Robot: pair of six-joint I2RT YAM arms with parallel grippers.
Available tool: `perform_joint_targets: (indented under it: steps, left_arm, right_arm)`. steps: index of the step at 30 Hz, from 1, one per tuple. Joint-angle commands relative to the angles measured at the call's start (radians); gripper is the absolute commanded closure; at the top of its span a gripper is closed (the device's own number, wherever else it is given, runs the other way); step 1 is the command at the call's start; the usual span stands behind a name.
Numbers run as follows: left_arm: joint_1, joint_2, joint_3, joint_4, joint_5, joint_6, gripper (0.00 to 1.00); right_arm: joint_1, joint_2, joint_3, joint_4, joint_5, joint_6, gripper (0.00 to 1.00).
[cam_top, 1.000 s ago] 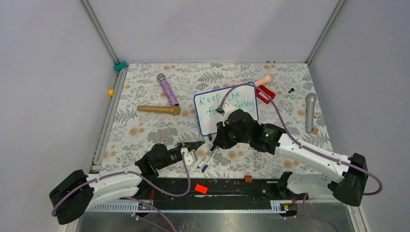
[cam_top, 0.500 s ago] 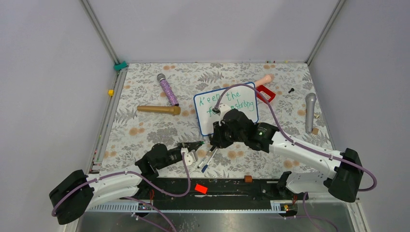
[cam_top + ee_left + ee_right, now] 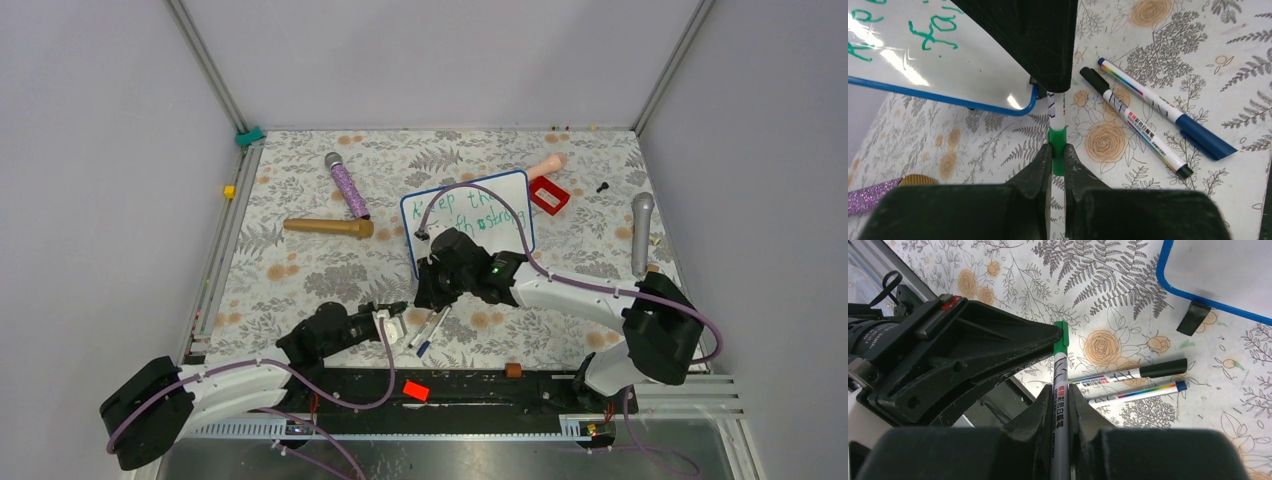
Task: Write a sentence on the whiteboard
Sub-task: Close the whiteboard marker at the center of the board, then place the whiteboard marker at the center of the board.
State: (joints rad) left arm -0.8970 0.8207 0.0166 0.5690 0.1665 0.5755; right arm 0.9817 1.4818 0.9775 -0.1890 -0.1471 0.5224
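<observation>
You're pinching the green marker (image 3: pixel 1060 365) in the right tool (image 3: pixel 1060 392) while the left tool (image 3: pixel 1057 152) is squeezing its cap (image 3: pixel 1057 137) — pushing the two together, you're risking a slip into the whiteboard (image 3: pixel 973 65) just beyond the left tool.

Blue-rimmed whiteboard (image 3: pixel 513 190) mid-table, green sentence (image 3: pixel 940 31) in 2 lines

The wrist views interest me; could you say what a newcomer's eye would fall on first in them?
Both end effectors clamp one green marker between them: the left end effector on its green cap, the right end effector on its barrel. Just beyond sits the whiteboard with green writing, and two spare markers lie side by side on the table.
</observation>
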Motion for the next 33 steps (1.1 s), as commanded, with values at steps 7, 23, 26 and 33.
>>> perform_joint_targets:
  steps: [7, 23, 26, 33]
  left_arm:
    - [-0.019, -0.062, 0.036, 0.230, 0.141, -0.073, 1.00]
    - [-0.019, -0.108, 0.182, 0.001, 0.096, -0.275, 0.36]
    - [-0.019, -0.125, 0.251, -0.140, 0.074, -0.351, 0.01]
    - [-0.018, -0.156, 0.323, -0.316, -0.074, -0.566, 0.01]
  right_arm:
    - [0.058, 0.100, 0.127, 0.049, 0.042, 0.012, 1.00]
    - [0.043, -0.080, 0.152, -0.276, 0.105, -0.067, 1.00]
    - [-0.024, -0.184, 0.065, -0.259, 0.068, -0.058, 1.00]
    - [-0.202, -0.322, -0.154, -0.120, -0.095, 0.004, 1.00]
